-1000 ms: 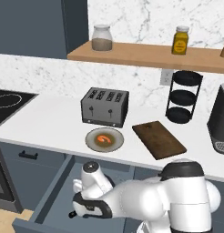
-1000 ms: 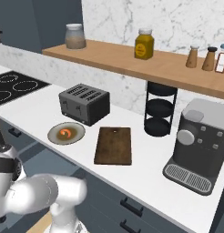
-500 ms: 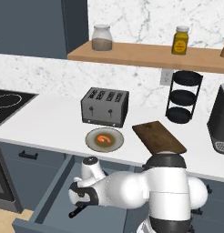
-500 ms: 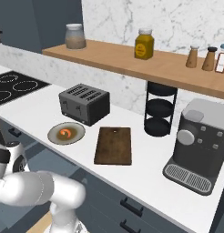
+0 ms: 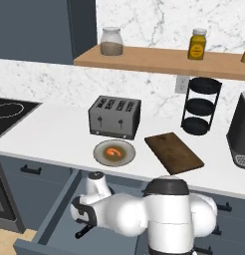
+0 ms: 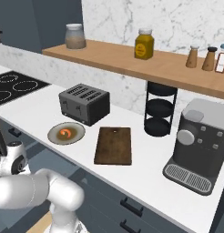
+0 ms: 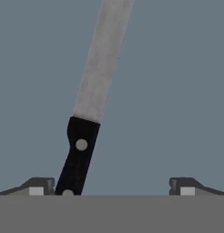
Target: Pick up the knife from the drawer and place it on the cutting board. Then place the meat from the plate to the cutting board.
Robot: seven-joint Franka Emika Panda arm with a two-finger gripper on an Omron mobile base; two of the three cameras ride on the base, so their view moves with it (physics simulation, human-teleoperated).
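The gripper (image 7: 112,186), fingers wide apart, has come lower into the drawer (image 5: 55,209) than a moment ago; the knife (image 7: 93,104) lies between them, not yet grasped.

knife (image 7: 89,113) blade tip cut off at top edge, handle end hidden below
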